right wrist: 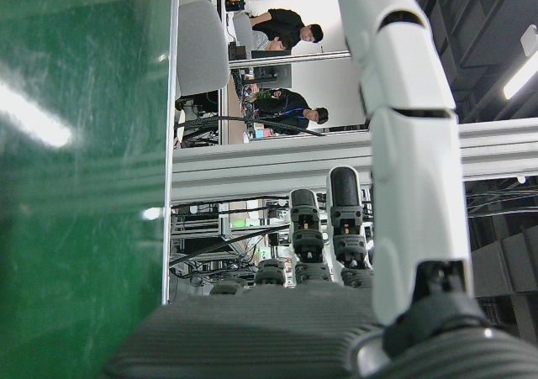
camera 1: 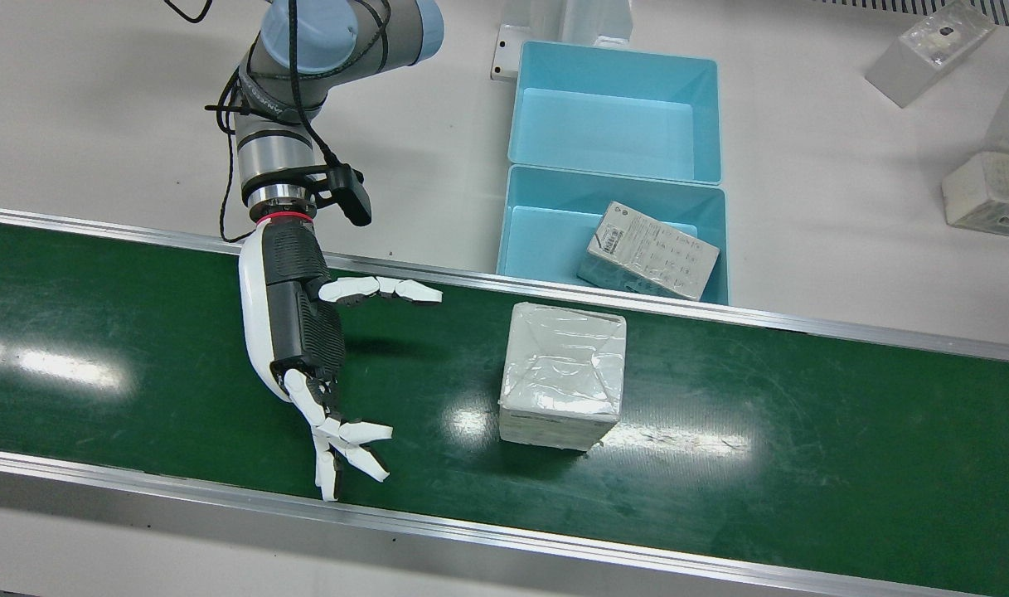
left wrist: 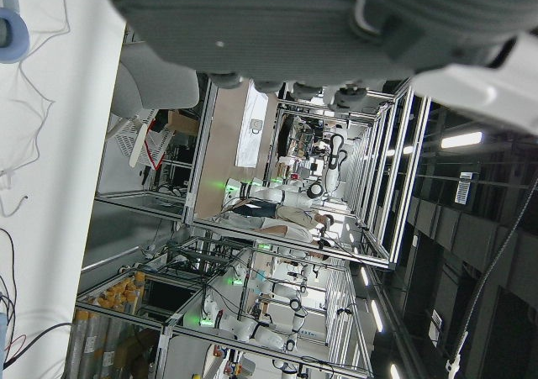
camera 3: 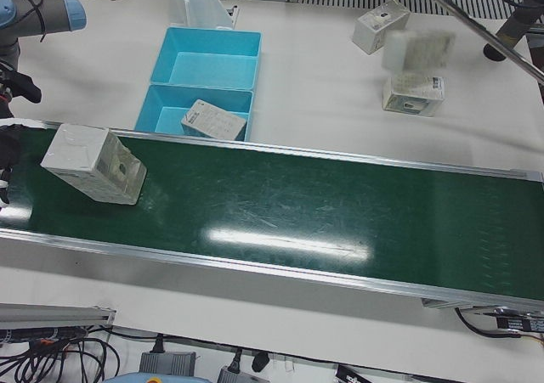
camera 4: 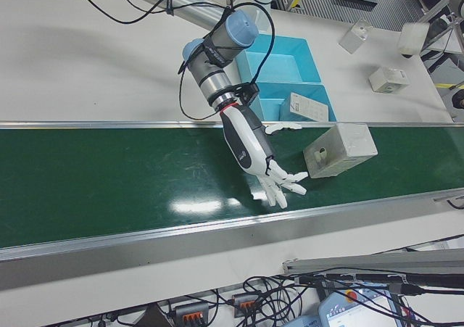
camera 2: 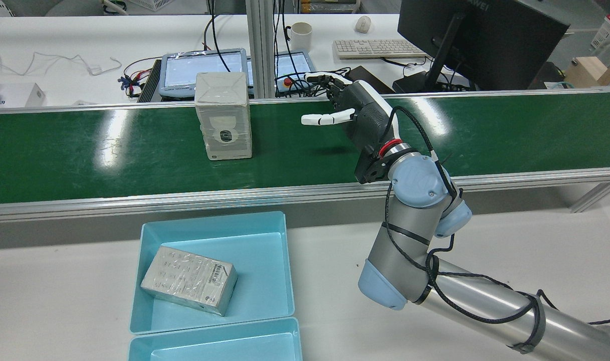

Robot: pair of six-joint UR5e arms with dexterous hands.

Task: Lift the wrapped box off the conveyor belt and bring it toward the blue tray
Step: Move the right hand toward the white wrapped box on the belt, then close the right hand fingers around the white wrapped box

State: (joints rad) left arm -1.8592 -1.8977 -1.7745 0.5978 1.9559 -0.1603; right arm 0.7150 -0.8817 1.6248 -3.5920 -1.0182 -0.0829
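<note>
My right hand (camera 1: 305, 332) is over the green conveyor belt (camera 1: 802, 431), fingers spread wide, holding nothing. The plastic-wrapped white box (camera 1: 564, 375) stands on the belt well apart from the hand, bare belt between. Light-blue plastic tray (camera 1: 521, 217) sits on the white tabletop (camera 1: 844, 249) just beyond the belt, one wrapped flat carton (camera 1: 649, 251) inside. Left hand (left wrist: 336, 26) shows only in its own camera; can't tell its state.

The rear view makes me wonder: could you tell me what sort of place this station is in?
Probably a robotics lab or test cell: a green conveyor belt runs past the right hand, with a monitor and keyboard on the desk behind.
</note>
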